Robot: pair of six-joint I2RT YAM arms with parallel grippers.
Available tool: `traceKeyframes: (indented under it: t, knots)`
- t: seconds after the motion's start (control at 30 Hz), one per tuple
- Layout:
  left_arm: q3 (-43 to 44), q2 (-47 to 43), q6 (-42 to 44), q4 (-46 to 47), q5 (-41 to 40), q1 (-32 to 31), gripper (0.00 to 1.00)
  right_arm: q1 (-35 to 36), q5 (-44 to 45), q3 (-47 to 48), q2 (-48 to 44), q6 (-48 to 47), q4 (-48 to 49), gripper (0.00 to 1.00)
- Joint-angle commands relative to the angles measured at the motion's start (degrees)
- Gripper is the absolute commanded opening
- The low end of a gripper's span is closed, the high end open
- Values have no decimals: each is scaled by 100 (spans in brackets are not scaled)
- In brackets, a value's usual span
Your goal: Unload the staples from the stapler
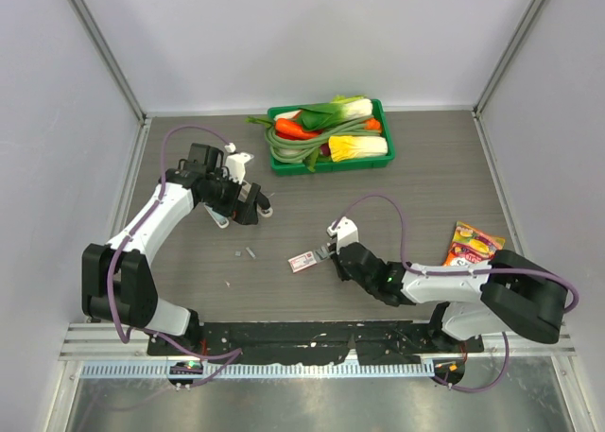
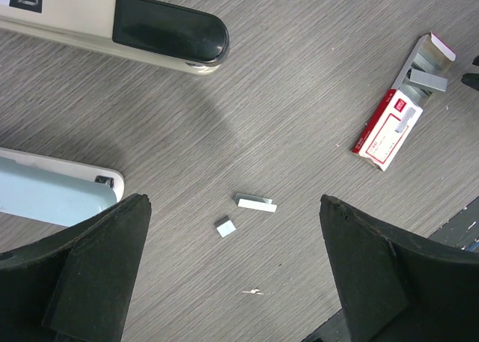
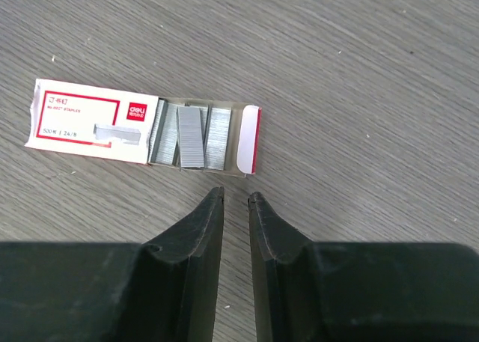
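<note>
The stapler [image 2: 161, 29] lies swung open at the top left of the left wrist view: a white arm with a black tip, and a pale blue part [image 2: 49, 196] that runs under my left finger [image 2: 97, 267]. In the top view it is a small shape [image 1: 266, 204] at my left gripper [image 1: 251, 211]. That gripper [image 2: 232, 204] is wide open and empty. Two loose staples [image 2: 255, 202] lie on the table between its fingers and show in the top view [image 1: 250, 252]. My right gripper [image 3: 234, 195] is almost shut and empty, just short of the open staple box [image 3: 142, 129].
The white-and-red staple box [image 1: 302, 261] lies mid-table and holds several staple strips [image 3: 191, 136]; it also shows in the left wrist view [image 2: 393, 121]. A green tray [image 1: 383, 158] of toy vegetables stands at the back. A colourful snack packet [image 1: 473, 244] lies at the right.
</note>
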Motion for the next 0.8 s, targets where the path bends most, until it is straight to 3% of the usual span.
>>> traceKeyframes:
  t: [0.0, 0.77]
  knots:
    - [89, 8, 48, -13, 144, 45, 100, -4, 74, 202, 161, 34, 211, 26]
    - [45, 34, 57, 4, 196, 45, 100, -4, -85, 413, 451, -265, 554, 25]
